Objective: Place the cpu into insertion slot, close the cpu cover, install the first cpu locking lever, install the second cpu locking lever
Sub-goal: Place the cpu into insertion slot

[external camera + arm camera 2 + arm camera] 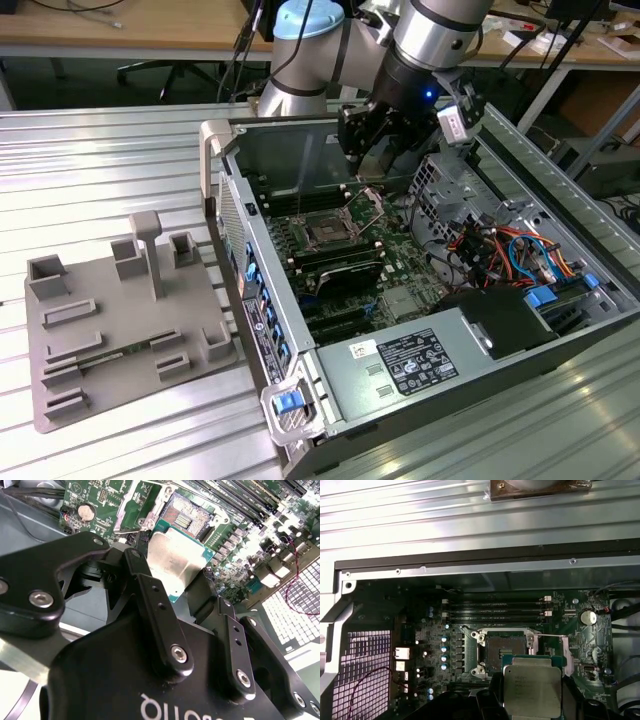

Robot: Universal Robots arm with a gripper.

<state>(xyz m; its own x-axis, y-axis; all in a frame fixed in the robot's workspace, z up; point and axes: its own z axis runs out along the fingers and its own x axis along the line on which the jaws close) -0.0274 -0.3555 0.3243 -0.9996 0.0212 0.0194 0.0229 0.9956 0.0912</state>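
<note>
My gripper [372, 142] hangs inside the open computer case, shut on the cpu [176, 560], a flat square chip with a silver-grey top that shows in both wrist views [532, 690]. The chip is held in the air, a little off to one side of the insertion slot [502, 648], not touching it. The slot [325, 232] is a dark square socket with a silver rim on the green motherboard, and its pin field [187, 516] lies bare. The cpu cover [368, 206] stands tilted up, open, beside the slot on the exterior view's right.
Long black memory slots [492, 610] run beside the socket. A power supply [415, 360], a cable bundle [500, 250] and a metal drive cage [445, 185] crowd the case on the exterior view's right. A grey fixture plate [120, 320] lies outside the case on the exterior view's left.
</note>
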